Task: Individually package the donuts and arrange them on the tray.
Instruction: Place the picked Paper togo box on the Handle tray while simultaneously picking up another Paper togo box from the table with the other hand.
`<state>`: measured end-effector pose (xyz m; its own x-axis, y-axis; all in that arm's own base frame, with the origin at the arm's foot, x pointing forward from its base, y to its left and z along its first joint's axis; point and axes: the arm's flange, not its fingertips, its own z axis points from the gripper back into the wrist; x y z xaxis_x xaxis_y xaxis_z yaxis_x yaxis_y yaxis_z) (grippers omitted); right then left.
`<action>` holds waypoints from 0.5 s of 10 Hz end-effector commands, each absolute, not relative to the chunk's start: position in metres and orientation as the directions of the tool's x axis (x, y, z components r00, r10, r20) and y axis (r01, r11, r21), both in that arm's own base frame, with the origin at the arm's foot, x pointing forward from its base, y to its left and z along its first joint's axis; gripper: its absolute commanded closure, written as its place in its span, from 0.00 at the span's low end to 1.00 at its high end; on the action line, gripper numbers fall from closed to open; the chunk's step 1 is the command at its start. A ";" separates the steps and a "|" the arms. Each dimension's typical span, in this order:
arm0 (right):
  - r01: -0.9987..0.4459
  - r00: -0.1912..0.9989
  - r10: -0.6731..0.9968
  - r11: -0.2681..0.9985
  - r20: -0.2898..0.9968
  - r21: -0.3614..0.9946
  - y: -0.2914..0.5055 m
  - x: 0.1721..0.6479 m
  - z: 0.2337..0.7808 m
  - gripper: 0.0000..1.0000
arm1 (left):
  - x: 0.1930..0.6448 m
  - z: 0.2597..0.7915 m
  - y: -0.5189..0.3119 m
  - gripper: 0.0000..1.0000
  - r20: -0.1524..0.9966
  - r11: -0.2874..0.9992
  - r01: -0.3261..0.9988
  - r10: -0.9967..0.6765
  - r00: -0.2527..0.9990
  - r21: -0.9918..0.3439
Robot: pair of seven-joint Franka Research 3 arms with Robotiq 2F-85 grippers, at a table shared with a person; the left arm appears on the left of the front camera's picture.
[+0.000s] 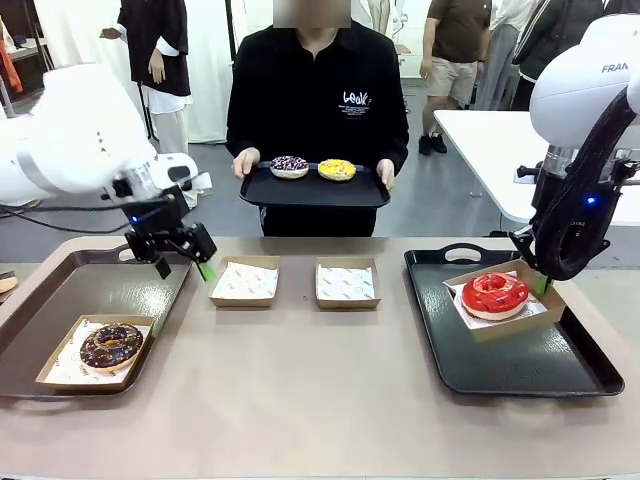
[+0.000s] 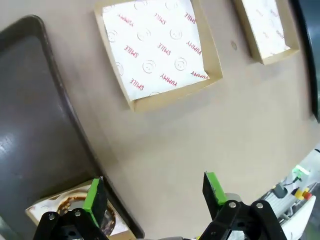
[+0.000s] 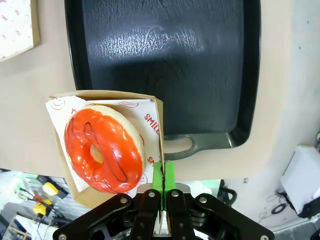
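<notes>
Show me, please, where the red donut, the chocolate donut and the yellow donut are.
red donut (image 3: 122,155), right wrist view, glaze beside hole.
chocolate donut (image 1: 95,350), front view, glaze left of hole.
yellow donut (image 1: 330,171), front view, top icing.

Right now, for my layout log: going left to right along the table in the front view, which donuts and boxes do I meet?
First the chocolate donut, boxed → empty box → second empty box → red donut in its cardboard box.

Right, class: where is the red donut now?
Front view: the red donut sits in a box over the right-hand tray, right gripper's jaws shut on its wall.
</notes>
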<state>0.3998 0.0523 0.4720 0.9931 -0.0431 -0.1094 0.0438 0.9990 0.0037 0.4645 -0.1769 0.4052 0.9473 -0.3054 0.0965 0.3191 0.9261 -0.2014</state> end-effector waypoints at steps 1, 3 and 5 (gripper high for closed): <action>0.039 0.993 -0.040 0.999 -0.109 -0.007 0.051 0.399 0.474 0.99 | 0.471 0.394 -0.195 0.00 0.150 0.946 0.290 -0.269 0.951 -0.144; 0.039 0.993 -0.040 0.999 -0.109 -0.007 0.051 0.399 0.474 0.99 | 0.470 0.401 -0.195 0.00 0.193 0.936 0.304 -0.270 0.944 -0.178; 0.039 0.993 -0.040 0.999 -0.109 -0.007 0.051 0.399 0.474 0.99 | 0.468 0.393 -0.195 0.00 0.137 0.930 0.321 -0.300 0.944 -0.180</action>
